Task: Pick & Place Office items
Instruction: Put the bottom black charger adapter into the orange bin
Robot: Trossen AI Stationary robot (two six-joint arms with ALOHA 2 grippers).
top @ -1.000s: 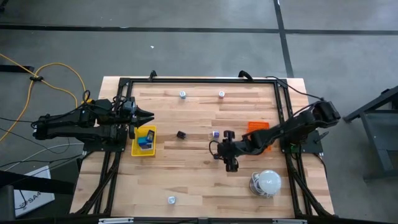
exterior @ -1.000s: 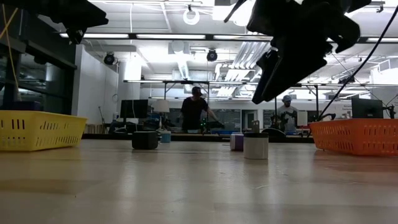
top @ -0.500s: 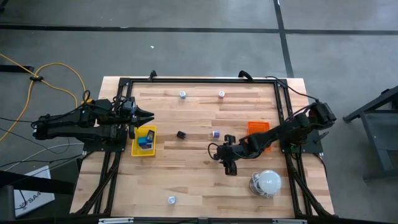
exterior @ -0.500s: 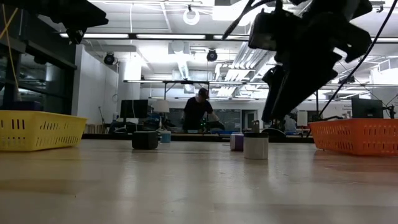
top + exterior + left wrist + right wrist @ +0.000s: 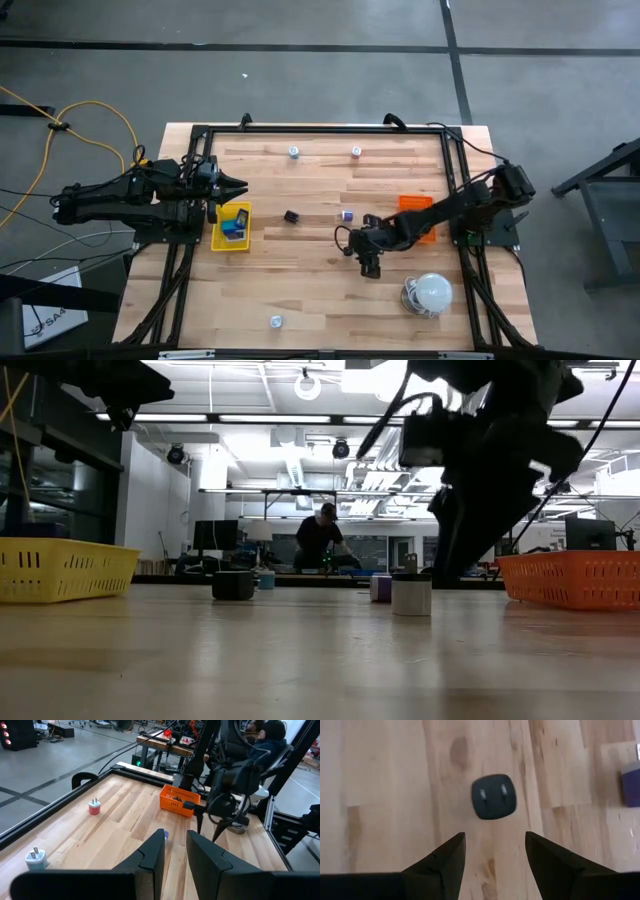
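A small black block (image 5: 494, 796) with two metal prongs on top lies flat on the wooden table. My right gripper (image 5: 495, 845) hangs open just short of it, fingers slanting steeply down; in the high view that gripper (image 5: 368, 266) covers the block. Another black block (image 5: 292, 216) and a purple piece (image 5: 346, 214) lie mid-table. Small white-silver bits rest at the far side (image 5: 294, 152) (image 5: 356, 152) and near the front edge (image 5: 276, 321). My left gripper (image 5: 240, 186) waits at the table's left, level, with a narrow empty gap between its fingers (image 5: 152, 855).
A yellow tray (image 5: 216, 240) with blue pieces inside stands at the left, below my left gripper. An orange tray (image 5: 408, 203) stands at the right, under my right arm. A white dome with a coiled cable (image 5: 432, 292) sits near the front right. People are in the room beyond.
My right gripper has come down toward the table and tipped steeper, rolling a little at the wrist, and has stayed open. Nothing on the table has moved.
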